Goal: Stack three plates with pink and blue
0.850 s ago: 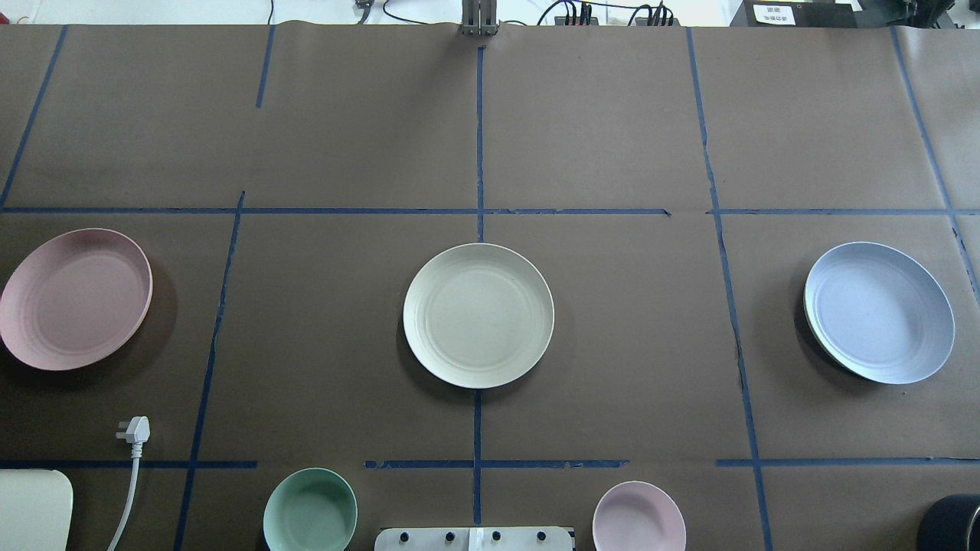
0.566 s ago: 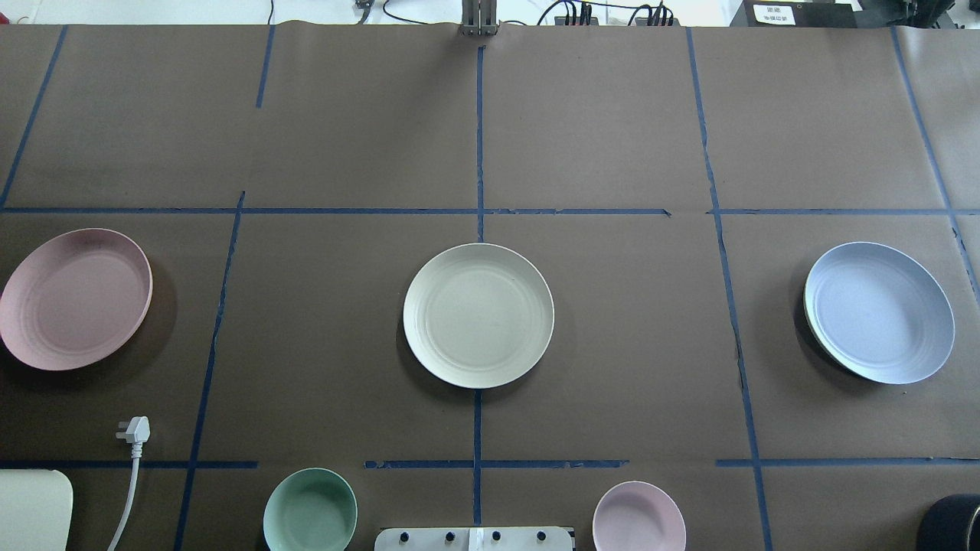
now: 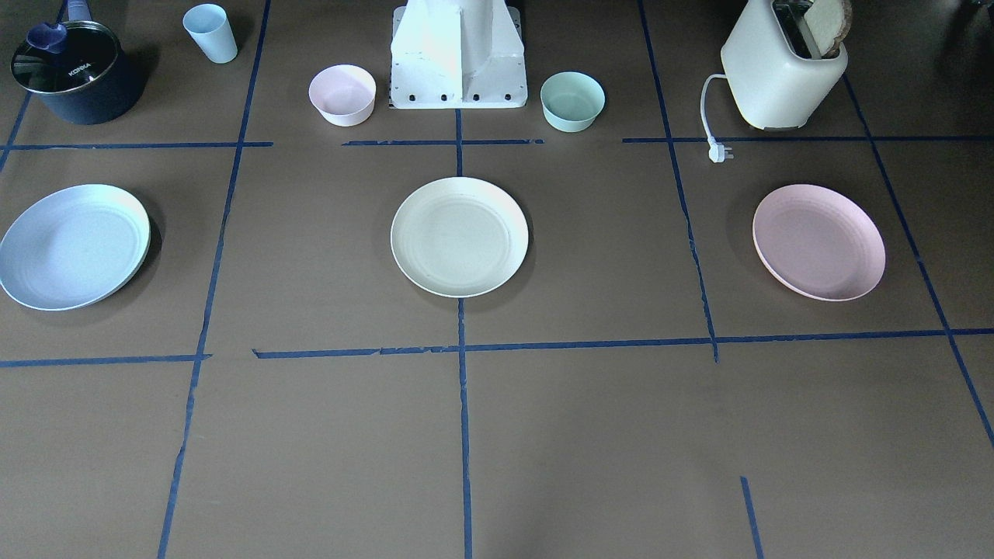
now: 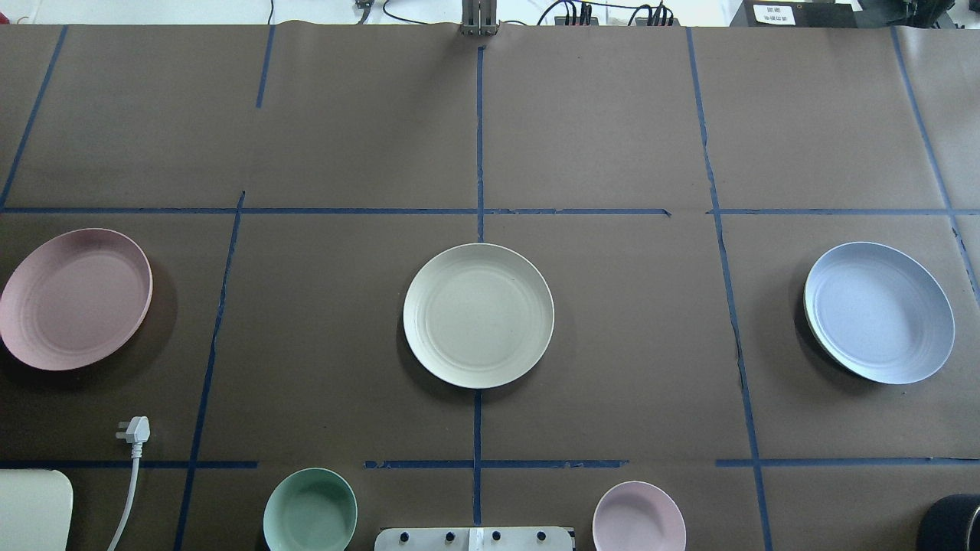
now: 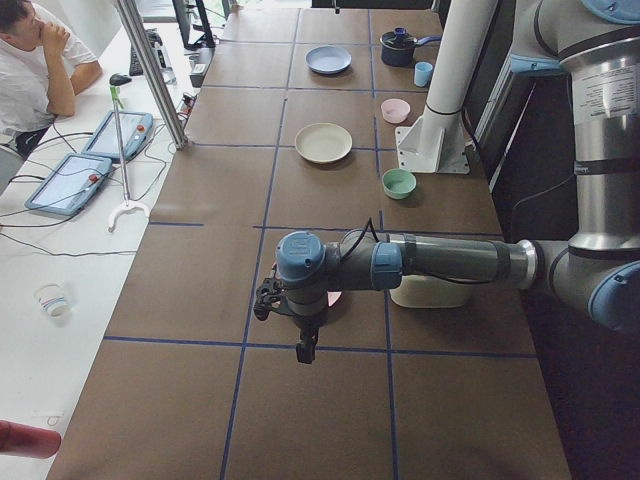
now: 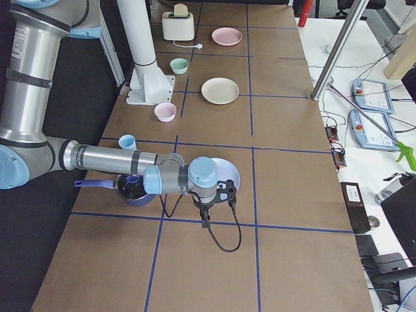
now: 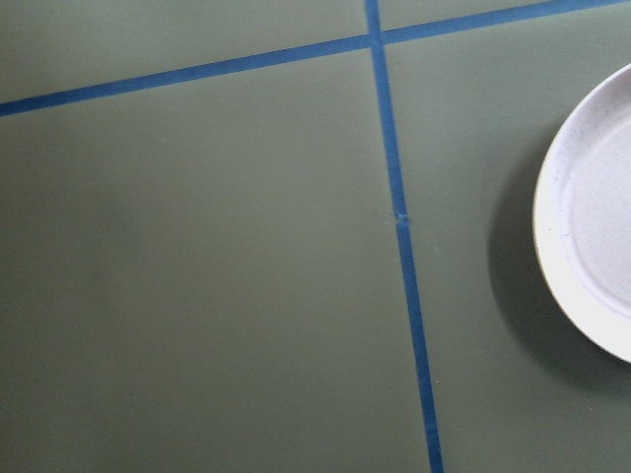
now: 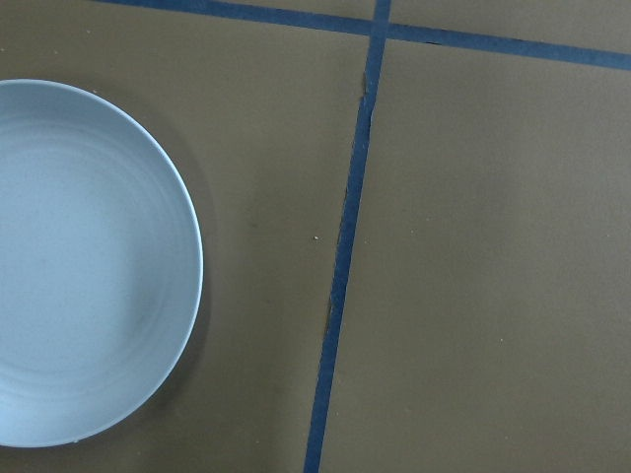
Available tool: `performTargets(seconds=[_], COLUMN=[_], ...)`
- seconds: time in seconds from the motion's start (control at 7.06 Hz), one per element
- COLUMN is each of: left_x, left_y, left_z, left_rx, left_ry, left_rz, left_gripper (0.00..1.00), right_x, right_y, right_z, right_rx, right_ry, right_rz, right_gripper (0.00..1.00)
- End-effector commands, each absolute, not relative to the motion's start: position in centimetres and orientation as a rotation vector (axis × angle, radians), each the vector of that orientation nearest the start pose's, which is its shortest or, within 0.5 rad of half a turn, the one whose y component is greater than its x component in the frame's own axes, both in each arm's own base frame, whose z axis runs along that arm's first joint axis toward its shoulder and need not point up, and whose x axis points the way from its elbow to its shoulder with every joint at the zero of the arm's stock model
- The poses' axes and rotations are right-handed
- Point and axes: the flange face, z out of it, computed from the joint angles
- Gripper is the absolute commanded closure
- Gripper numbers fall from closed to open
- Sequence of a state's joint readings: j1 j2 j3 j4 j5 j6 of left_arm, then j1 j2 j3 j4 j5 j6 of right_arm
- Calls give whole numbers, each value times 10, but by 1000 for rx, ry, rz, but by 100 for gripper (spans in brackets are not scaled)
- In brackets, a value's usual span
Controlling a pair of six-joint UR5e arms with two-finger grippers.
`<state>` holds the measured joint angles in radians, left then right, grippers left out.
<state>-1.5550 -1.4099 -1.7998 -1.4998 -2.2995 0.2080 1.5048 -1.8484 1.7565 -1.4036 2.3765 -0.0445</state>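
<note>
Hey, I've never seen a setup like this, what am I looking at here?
This is a robot with two arms at a brown table marked with blue tape. Two pictures look down on it: one from behind the robot, one facing it. Two are taken from the table's ends and show the left arm and right arm, each ending in a claw, the left claw and right claw, hanging above the table with nothing seen in them; open or shut, I cannot tell. Two come from wrist cameras. In a row lie a pink plate, a cream plate and a blue plate, apart, unstacked. Along the robot's edge stand a mint bowl, a pink bowl, a toaster, a pot and a cup.
</note>
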Motion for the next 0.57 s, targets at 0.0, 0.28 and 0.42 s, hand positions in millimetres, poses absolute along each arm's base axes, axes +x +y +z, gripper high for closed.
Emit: performTargets(seconds=[0.0,0.28,0.42], left_x=[-57,-54,-21], left_y=[-440,-444,-447], left_z=[611,617,608], left_rx=[219,201,180], left_ry=[715,750,825], left_rz=[272,234,247], left_gripper=[0,0,0], right_x=[36,35,35], right_y=[-382,-382,-382], right_z=[668,668,668], right_rx=[62,63,63], right_ry=[-818,-820,-820], right_rz=[-135,-136,-136], right_gripper=[0,0,0])
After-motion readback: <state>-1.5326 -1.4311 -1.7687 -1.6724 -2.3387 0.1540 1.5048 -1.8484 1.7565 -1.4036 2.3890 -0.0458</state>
